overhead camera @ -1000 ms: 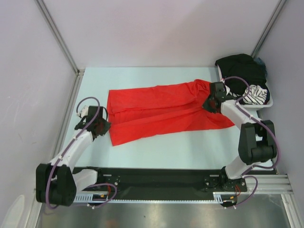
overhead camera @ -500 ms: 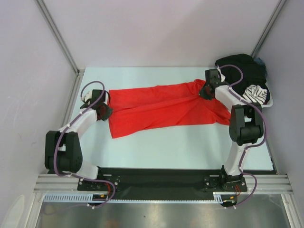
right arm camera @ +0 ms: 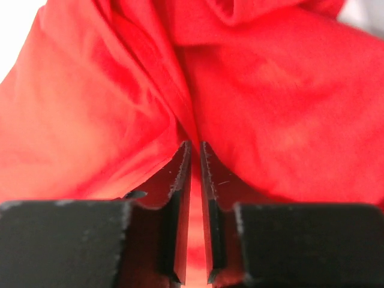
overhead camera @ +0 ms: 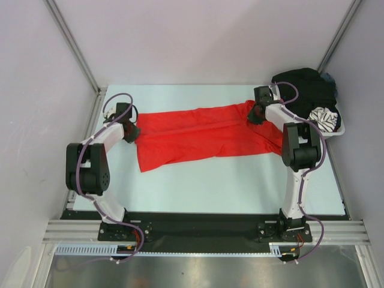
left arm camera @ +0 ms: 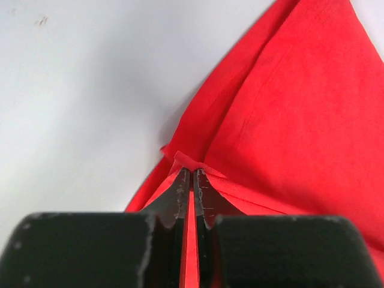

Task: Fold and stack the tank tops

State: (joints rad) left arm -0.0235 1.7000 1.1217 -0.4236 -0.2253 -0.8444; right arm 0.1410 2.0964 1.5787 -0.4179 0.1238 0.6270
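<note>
Red cloth is pinched at both ends: the left gripper point(left arm camera: 191, 174) has its jaws nearly together on a thin fold at the edge of the red tank top point(overhead camera: 204, 135), and the right gripper point(right arm camera: 195, 147) is clamped the same way on a bunched ridge of it. The garment lies stretched across the far half of the table point(overhead camera: 228, 186), running from one gripper to the other. The black tank top point(overhead camera: 303, 87) is heaped in the white basket point(overhead camera: 338, 133) at the far right, untouched.

The likely trouble is the grip. Each gripper holds only a sliver of thin fabric, so a pull that is too hard or uneven could slide the cloth out of one side and leave a crooked fold. The right end is also gathered into creases, which may be pressed into the fold.

Compared with a second ago, both arms have reached further from their bases, the left gripper most of all, and the near edge of the cloth has been drawn away with them, so the garment looks narrower
</note>
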